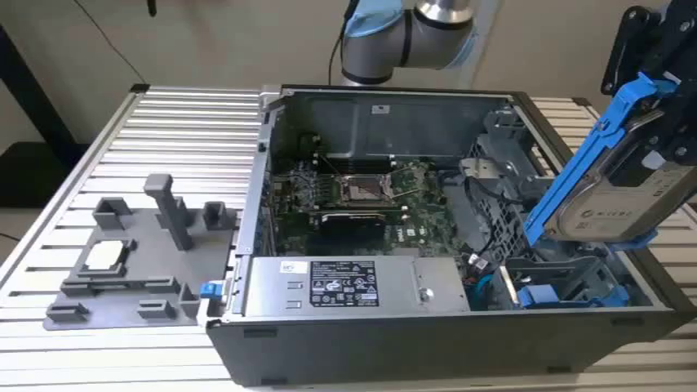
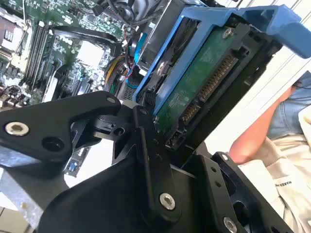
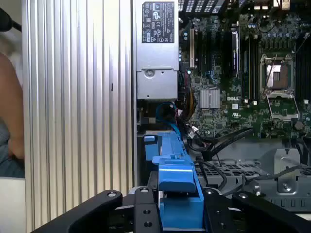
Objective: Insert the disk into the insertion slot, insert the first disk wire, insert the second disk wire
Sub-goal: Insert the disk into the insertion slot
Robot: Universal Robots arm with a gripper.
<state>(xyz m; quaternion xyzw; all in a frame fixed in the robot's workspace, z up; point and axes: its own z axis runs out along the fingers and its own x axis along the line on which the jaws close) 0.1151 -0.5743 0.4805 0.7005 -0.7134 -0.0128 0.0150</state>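
Gripper [image 1: 654, 122] clamps the disk [image 1: 610, 204], held tilted above the insertion slot [image 1: 550, 273] at the exterior view's right. Second wrist view: disk [image 2: 194, 92] not yet seated. First wrist view: black cables [image 3: 221, 141] lie near the bay; the tilt could jam the entry or snag them.

At twelve o'clock in the exterior view I see my arm [image 1: 406, 37]: a fat silver-grey joint with a pale blue cap [image 1: 374, 18], a polished metal collar and a thin black cable [image 1: 335, 51] alongside. In the first wrist view my gripper [image 3: 179, 211] is matte black. Its flat, round-ended links carry silver screws [image 2: 166, 201] in the second wrist view.
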